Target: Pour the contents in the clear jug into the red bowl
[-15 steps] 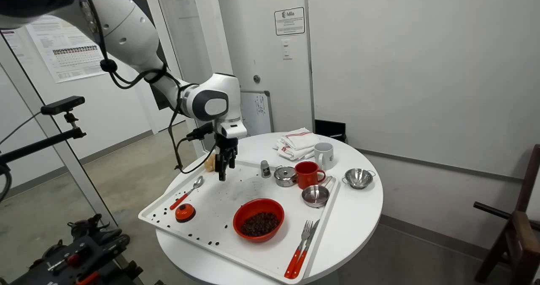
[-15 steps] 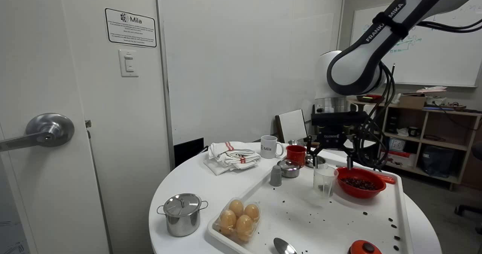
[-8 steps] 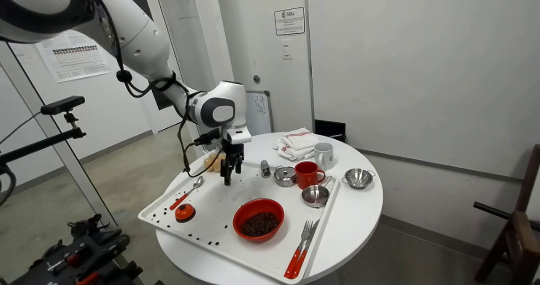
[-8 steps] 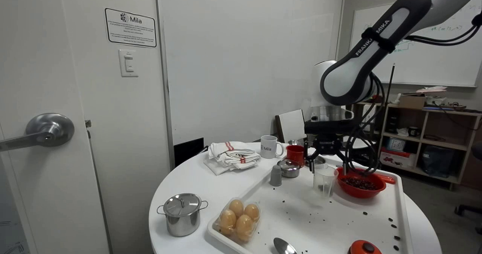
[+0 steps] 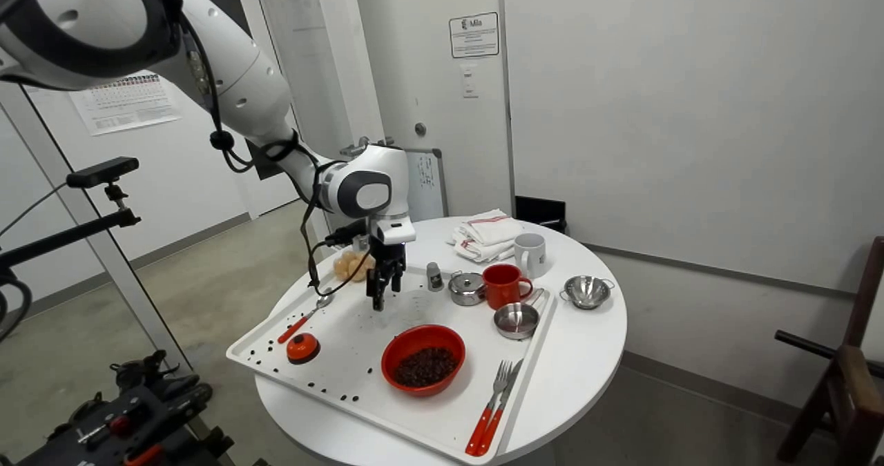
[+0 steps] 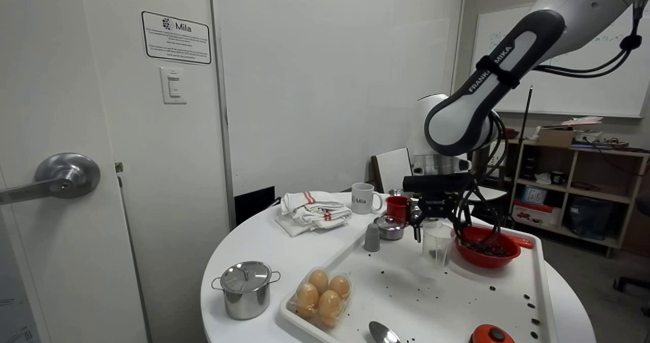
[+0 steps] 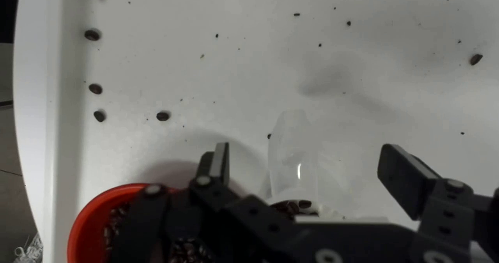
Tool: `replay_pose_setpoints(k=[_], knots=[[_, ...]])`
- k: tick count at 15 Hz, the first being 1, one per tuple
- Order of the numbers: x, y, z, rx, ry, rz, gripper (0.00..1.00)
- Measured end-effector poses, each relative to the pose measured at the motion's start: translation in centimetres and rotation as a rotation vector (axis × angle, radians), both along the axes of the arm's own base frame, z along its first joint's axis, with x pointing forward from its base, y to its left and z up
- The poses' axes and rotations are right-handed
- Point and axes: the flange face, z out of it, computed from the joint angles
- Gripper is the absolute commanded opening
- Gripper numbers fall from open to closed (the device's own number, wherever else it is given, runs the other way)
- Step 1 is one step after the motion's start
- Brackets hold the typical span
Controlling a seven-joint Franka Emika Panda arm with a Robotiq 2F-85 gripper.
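Observation:
The clear jug (image 6: 435, 246) stands upright on the white tray; it also shows in the wrist view (image 7: 294, 157), with dark bean-like contents (image 7: 292, 207) at its bottom. It is hardly visible in an exterior view. The red bowl (image 5: 423, 337) holds many dark beans and stands beside the jug; it also shows in an exterior view (image 6: 482, 260) and the wrist view (image 7: 80, 232). My gripper (image 7: 308, 161) is open and empty, pointing down. The jug lies between its fingers in the wrist view. In an exterior view the gripper (image 5: 387, 296) is above the tray, close to the jug.
A grey shaker (image 5: 434, 277), a lidded pot (image 5: 467, 288), a red cup (image 5: 506, 286) and a metal pan (image 5: 516, 320) stand along the tray. Eggs (image 6: 325, 300), a spoon (image 6: 382, 332), an orange lid (image 5: 302, 348) and cutlery (image 5: 494, 411) lie on it. Loose beans are scattered around.
My open gripper has moved down and closer to the jug, rightward in one exterior picture and slightly leftward in another. The jug and bowl have not moved.

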Motion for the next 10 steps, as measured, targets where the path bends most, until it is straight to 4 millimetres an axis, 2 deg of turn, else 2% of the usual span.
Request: replay_pose_setpoints(k=[8,10], knots=[[0.61,0.09,-1.07,-0.01,0.001,-0.001,0.06],[0.63,0.16,-1.05,-0.01,0.0,0.0,0.1]])
